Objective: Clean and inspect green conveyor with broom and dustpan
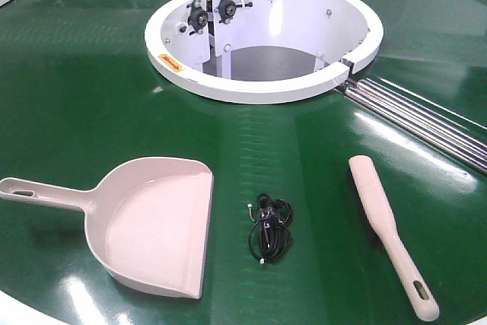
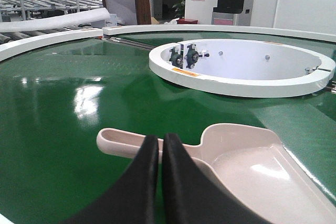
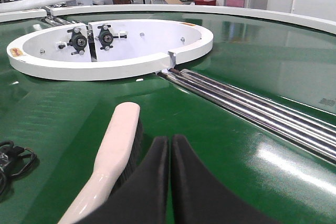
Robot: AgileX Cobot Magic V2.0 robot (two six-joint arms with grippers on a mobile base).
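1. Left gripper [image 2: 159, 139]: fingers pressed together, holding nothing. Dustpan [image 2: 252, 166] lies flat on the green conveyor [image 2: 52, 103], with its handle crossing just beyond the fingertips and the scoop ahead-right.
2. Right gripper [image 3: 169, 140]: fingers together, also empty. Broom [image 3: 118, 140] lies flat on the belt, just left of the fingertips.
3. Black cable tangle [image 1: 270, 227] lies well left of the right gripper, unswept.
4. Progress: looks like zero. Grasping both tools, sweeping and inspection are all left.

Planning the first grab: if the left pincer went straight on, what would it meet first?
Probably the handle of the pale beige-pink plastic dustpan, lying ahead of the left pincer; depth unclear.
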